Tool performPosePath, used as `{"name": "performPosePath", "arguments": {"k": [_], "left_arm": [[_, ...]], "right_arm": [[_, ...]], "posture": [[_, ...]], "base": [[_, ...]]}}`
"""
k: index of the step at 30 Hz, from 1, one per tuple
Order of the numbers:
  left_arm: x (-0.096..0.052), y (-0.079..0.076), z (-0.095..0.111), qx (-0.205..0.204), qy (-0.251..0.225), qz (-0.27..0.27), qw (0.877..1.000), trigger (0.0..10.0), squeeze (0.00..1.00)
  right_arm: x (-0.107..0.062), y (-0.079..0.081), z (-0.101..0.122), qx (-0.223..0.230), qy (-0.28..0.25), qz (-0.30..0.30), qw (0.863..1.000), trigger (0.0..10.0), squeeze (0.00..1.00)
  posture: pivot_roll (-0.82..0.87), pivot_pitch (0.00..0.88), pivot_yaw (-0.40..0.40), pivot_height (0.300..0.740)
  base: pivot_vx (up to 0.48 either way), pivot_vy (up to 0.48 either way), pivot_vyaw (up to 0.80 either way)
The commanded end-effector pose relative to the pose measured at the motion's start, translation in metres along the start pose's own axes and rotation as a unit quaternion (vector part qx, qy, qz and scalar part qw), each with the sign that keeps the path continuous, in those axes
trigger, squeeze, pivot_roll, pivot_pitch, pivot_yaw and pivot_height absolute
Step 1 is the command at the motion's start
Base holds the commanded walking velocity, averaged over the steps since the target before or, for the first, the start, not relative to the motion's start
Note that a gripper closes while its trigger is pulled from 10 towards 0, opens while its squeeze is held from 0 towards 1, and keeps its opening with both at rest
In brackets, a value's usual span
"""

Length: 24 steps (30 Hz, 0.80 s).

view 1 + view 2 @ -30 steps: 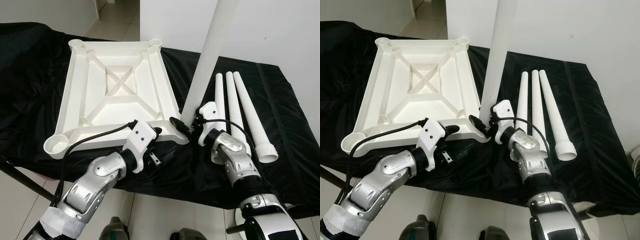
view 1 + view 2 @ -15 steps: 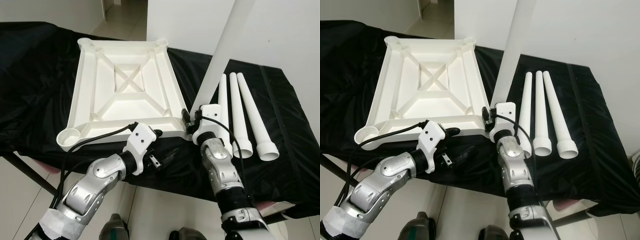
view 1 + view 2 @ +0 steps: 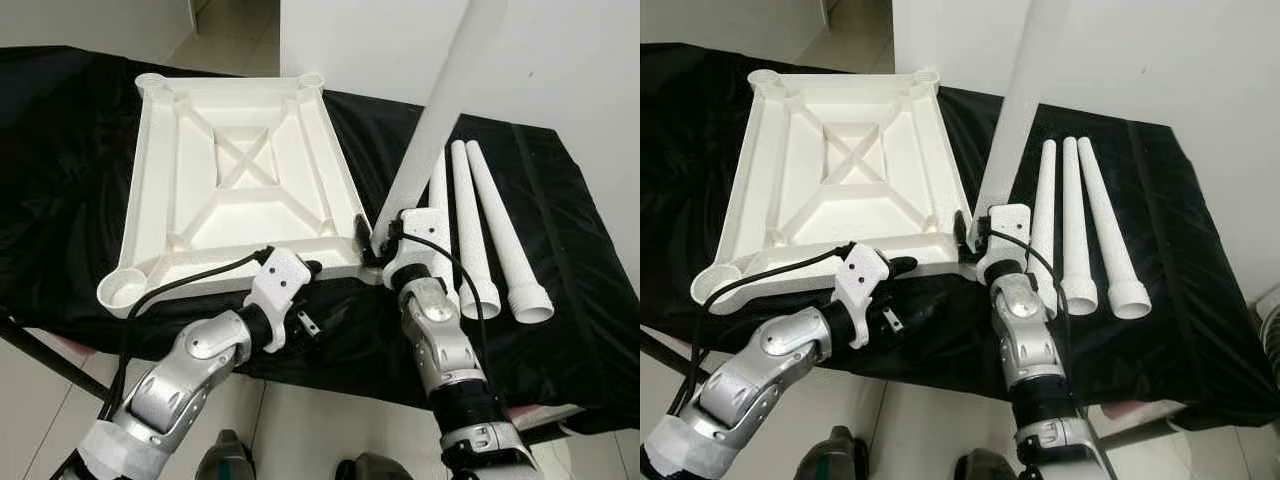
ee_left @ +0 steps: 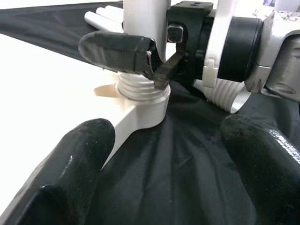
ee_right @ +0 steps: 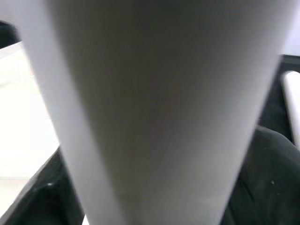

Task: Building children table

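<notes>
Leg (image 3: 440, 110) stands near upright, leaning away, threaded end in the tabletop (image 3: 235, 175) corner socket (image 4: 143, 101), right gripper (image 3: 372, 243) clamped around it; left gripper (image 4: 164, 178) spread wide just before the socket.

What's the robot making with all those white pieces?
It is putting together a little table. The white tabletop lies upside down on a black cloth. The right end effector grips one table leg, standing in the tabletop's near corner socket. The left end effector waits open nearby. Three spare legs lie beside it.
</notes>
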<state>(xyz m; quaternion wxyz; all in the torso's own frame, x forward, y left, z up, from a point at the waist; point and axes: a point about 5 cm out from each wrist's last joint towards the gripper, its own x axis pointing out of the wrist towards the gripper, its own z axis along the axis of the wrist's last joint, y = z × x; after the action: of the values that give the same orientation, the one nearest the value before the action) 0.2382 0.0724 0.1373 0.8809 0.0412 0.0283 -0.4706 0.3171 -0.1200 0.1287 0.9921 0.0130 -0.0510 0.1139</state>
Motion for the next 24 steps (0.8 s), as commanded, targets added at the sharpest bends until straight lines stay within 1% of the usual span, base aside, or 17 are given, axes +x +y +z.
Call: {"name": "performPosePath", "arguments": {"k": [1, 2, 4, 7, 8, 10, 11, 12, 13, 14, 16, 21, 22, 24], "left_arm": [[0.000, -0.005, 0.000, 0.003, 0.004, -0.041, 0.999, 10.0, 0.00], [0.000, -0.005, 0.000, 0.003, 0.004, -0.041, 0.999, 10.0, 0.00], [0.000, -0.005, 0.000, 0.004, 0.004, -0.041, 0.999, 10.0, 0.00], [0.001, -0.004, 0.000, 0.004, 0.004, -0.040, 0.999, 10.0, 0.00], [0.001, -0.004, 0.000, 0.004, 0.003, -0.040, 0.999, 10.0, 0.00], [0.001, -0.004, 0.000, 0.004, 0.003, -0.040, 0.999, 10.0, 0.00], [0.001, -0.004, 0.001, 0.004, 0.002, -0.041, 0.999, 10.0, 0.00], [0.001, -0.004, 0.001, 0.004, 0.002, -0.041, 0.999, 10.0, 0.00], [0.002, -0.003, 0.001, 0.005, 0.001, -0.042, 0.999, 10.0, 0.00], [0.002, -0.003, 0.001, 0.005, 0.001, -0.042, 0.999, 10.0, 0.00], [0.003, -0.002, 0.003, 0.006, -0.001, -0.043, 0.999, 10.0, 0.00], [0.004, -0.001, 0.003, 0.007, -0.001, -0.043, 0.999, 10.0, 0.00], [0.004, -0.001, 0.003, 0.006, -0.002, -0.042, 0.999, 10.0, 0.00], [0.004, -0.001, 0.003, 0.006, -0.002, -0.042, 0.999, 10.0, 0.00]], "right_arm": [[0.005, -0.009, 0.015, -0.011, -0.013, 0.059, 0.998, 10.0, 0.00], [0.005, -0.009, 0.015, -0.011, -0.013, 0.059, 0.998, 10.0, 0.00], [0.006, -0.010, 0.020, -0.022, -0.012, 0.120, 0.992, 10.0, 0.00], [0.006, -0.010, 0.021, -0.028, -0.006, 0.161, 0.987, 10.0, 0.00], [0.006, -0.010, 0.021, -0.039, -0.006, 0.181, 0.983, 10.0, 0.00], [0.006, -0.010, 0.021, -0.039, -0.006, 0.181, 0.983, 10.0, 0.00], [0.006, -0.010, 0.020, -0.049, 0.003, 0.214, 0.976, 10.0, 0.00], [0.006, -0.010, 0.020, -0.049, 0.003, 0.214, 0.976, 10.0, 0.00], [0.006, -0.010, 0.017, -0.056, 0.014, 0.245, 0.968, 10.0, 0.00], [0.006, -0.010, 0.017, -0.056, 0.014, 0.245, 0.968, 10.0, 0.00], [0.005, -0.009, 0.010, -0.061, 0.035, 0.284, 0.956, 10.0, 0.00], [0.005, -0.008, 0.006, -0.060, 0.045, 0.302, 0.950, 10.0, 0.00], [0.005, -0.008, 0.002, -0.063, 0.051, 0.306, 0.948, 10.0, 0.00], [0.005, -0.009, -0.001, -0.055, 0.056, 0.311, 0.947, 10.0, 0.00]], "posture": [[0.08, 0.001, -0.065, 0.740], [0.08, 0.001, -0.065, 0.740], [0.08, 0.000, -0.065, 0.740], [0.08, 0.000, -0.065, 0.740], [0.07, 0.000, -0.064, 0.740], [0.07, 0.000, -0.064, 0.740], [0.07, 0.000, -0.060, 0.740], [0.07, 0.000, -0.060, 0.740], [0.07, 0.000, -0.060, 0.740], [0.07, 0.000, -0.060, 0.740], [0.06, 0.004, -0.058, 0.740], [0.07, 0.004, -0.058, 0.740], [0.06, 0.004, -0.056, 0.740], [0.06, 0.003, -0.056, 0.740]], "base": [[0.000, 0.000, 0.00], [0.000, 0.000, 0.00], [0.000, 0.000, 0.00], [0.000, 0.000, 0.00], [0.000, 0.000, 0.00], [0.000, 0.000, 0.00], [0.000, 0.000, 0.00], [0.000, 0.000, 0.00], [0.000, 0.000, 0.00], [0.000, 0.000, 0.00], [0.000, 0.000, 0.00], [0.000, 0.000, 0.00], [0.000, 0.000, 0.00], [0.000, 0.000, 0.00]]}}
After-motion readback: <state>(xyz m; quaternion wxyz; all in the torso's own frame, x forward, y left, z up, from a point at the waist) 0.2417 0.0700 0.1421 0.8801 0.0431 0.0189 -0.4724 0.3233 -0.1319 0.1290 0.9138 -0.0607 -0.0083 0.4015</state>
